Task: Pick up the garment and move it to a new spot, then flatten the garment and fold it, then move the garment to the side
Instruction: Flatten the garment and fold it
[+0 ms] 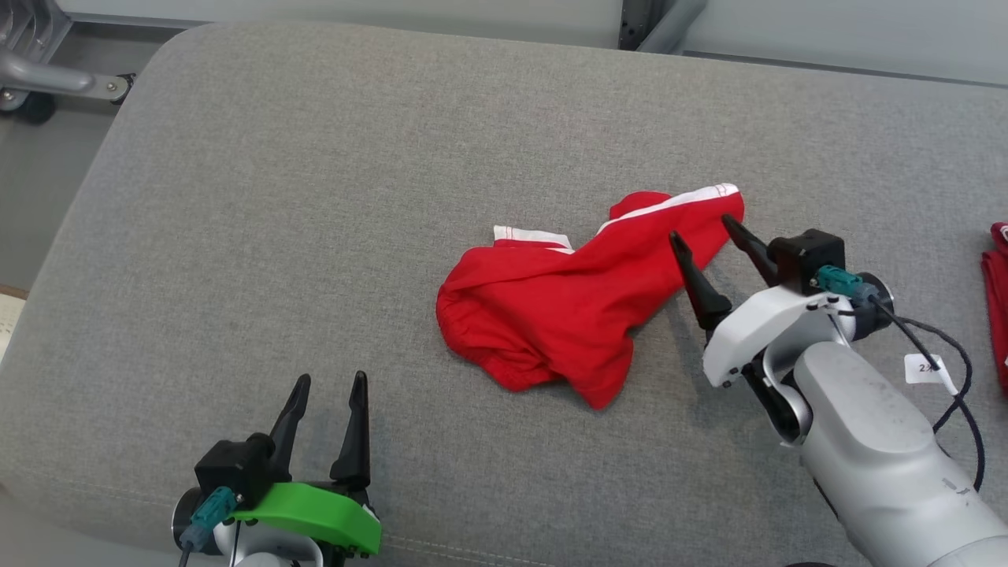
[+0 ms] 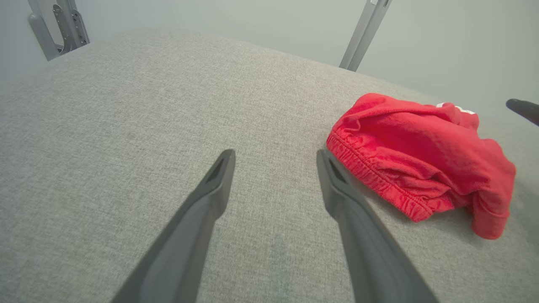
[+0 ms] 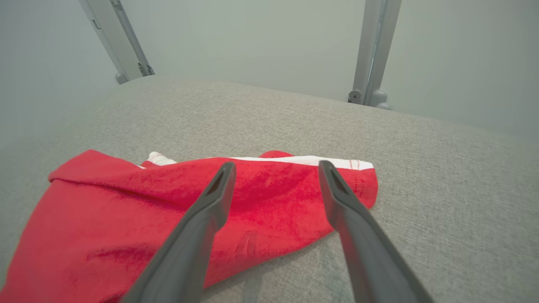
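I read the job as being in its early part. The crumpled red cloth shorts with white trim (image 1: 551,315) lie near the middle of the grey fabric-covered surface (image 1: 315,197), free of both hands. I cannot tell from here whether this is their new spot. If it is, the first move is done. Flattening, folding and the shift to the side are all left to do, since nothing about the cloth looks smoothed or folded on purpose.

My right hand (image 1: 699,227) is spread wide and holds nothing. Its two dark fingertips hang over the right end of the shorts, close to the white-edged hem. I cannot say whether they brush the cloth. My left hand (image 1: 331,378) is also wide and empty. It is low at the near edge of the surface, well apart from the garment, which shows off to its right in the left wrist view.

The shorts are bunched and doubled over themselves. The gathered elastic waistband curls along the left, nearer side, and one leg stretches toward my right hand. A white strip peeks out at the far edge, and a pointed flap of cloth sticks out toward me. The fabric looks soft and limp, so I expect it to drag and wrinkle when pulled.
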